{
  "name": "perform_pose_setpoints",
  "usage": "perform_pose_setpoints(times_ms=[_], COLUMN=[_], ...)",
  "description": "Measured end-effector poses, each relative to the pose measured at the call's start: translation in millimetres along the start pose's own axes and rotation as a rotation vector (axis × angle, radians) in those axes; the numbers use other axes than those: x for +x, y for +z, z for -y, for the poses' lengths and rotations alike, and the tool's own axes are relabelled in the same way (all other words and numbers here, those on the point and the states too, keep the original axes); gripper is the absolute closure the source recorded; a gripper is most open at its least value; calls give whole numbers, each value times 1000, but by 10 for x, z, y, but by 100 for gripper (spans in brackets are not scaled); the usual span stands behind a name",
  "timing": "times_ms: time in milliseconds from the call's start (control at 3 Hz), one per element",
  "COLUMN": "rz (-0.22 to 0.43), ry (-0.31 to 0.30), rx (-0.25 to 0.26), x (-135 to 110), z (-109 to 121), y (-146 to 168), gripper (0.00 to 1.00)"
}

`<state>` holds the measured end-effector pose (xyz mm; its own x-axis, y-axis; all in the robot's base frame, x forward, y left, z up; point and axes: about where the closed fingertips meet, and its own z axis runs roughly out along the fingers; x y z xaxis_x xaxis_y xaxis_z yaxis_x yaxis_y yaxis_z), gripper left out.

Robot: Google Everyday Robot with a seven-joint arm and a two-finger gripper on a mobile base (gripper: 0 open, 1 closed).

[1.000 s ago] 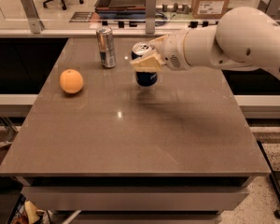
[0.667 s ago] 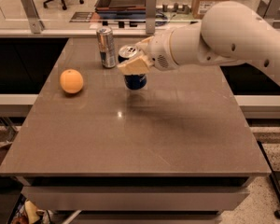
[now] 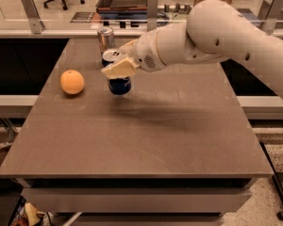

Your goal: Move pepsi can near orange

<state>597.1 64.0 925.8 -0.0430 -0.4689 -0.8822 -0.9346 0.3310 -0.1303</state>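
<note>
The pepsi can (image 3: 119,84), dark blue with a silver top, is held tilted in my gripper (image 3: 118,66), which is shut on its upper part. The can hangs just above the table, right of the orange. The orange (image 3: 72,82) sits on the table's left side, about a can's width or more left of the held can. My white arm reaches in from the right.
A taller, slim silver can (image 3: 105,39) stands at the table's far edge, just behind the gripper. The brown table (image 3: 170,135) has a glass rail with metal posts behind it. Drops to the floor lie left and right of the table.
My gripper has carried the pepsi can leftward and a little nearer, from right of the silver can to just in front of it, closer to the orange.
</note>
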Motion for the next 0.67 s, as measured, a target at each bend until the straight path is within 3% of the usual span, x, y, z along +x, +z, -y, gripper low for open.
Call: perform_pose_setpoints(times_ms=[667], rz=[52], ry=[50], rx=[-124], x=[70], z=[-76], y=[399], gripper=[100])
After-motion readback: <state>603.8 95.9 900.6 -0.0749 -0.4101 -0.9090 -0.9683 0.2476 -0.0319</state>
